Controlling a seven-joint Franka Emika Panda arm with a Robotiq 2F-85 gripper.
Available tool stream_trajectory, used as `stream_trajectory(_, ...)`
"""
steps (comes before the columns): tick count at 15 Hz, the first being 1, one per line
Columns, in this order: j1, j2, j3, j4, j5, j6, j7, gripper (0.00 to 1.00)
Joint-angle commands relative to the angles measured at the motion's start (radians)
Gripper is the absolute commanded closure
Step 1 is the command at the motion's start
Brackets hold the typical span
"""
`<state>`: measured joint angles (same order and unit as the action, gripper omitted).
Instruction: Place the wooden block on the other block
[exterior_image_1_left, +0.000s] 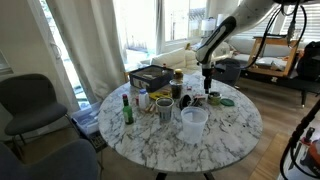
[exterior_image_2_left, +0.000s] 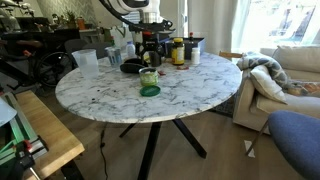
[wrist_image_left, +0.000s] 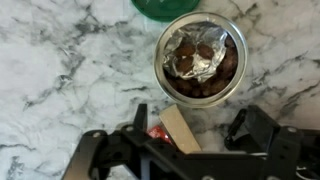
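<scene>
In the wrist view a pale wooden block (wrist_image_left: 180, 128) lies slanted on the marble table (wrist_image_left: 60, 70), between the fingers of my open gripper (wrist_image_left: 192, 125) and nearer the left one. Neither finger touches it. A small red block (wrist_image_left: 157, 132) shows at its left edge; whether the wooden block rests on it or beside it I cannot tell. In both exterior views the gripper (exterior_image_1_left: 207, 80) (exterior_image_2_left: 148, 45) hangs low over the table, and the blocks are too small to make out there.
Just beyond the blocks stands a round jar (wrist_image_left: 200, 55) lined with foil and brown pieces, with a green lid (wrist_image_left: 165, 6) behind it. Bottles (exterior_image_1_left: 127, 108), a clear plastic cup (exterior_image_1_left: 193, 122), a black box (exterior_image_1_left: 150, 77) and jars (exterior_image_2_left: 178, 50) crowd the table.
</scene>
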<state>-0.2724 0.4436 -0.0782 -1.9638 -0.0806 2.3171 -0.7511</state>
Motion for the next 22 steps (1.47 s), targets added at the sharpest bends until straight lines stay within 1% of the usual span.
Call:
stream_trajectory(1, -0.006, 0.030, 0.011, 0.007, 0.020, 0.029, 0.005, 0.00)
stream_trajectory(7, -0.006, 0.069, 0.007, 0.010, 0.004, 0.025, 0.014, 0.00)
stream_trajectory(10, 0.019, 0.053, -0.021, 0.006, -0.064, -0.040, 0.036, 0.00)
stream_trajectory(14, 0.030, 0.043, -0.050, -0.008, -0.170, -0.085, 0.038, 0.00)
stream_trajectory(18, 0.031, 0.042, -0.071, -0.022, -0.249, -0.141, 0.036, 0.00)
stream_trajectory(20, 0.026, 0.039, -0.081, -0.028, -0.288, -0.157, 0.032, 0.00)
stream_trajectory(22, 0.012, 0.032, -0.074, -0.031, -0.278, -0.121, 0.028, 0.00)
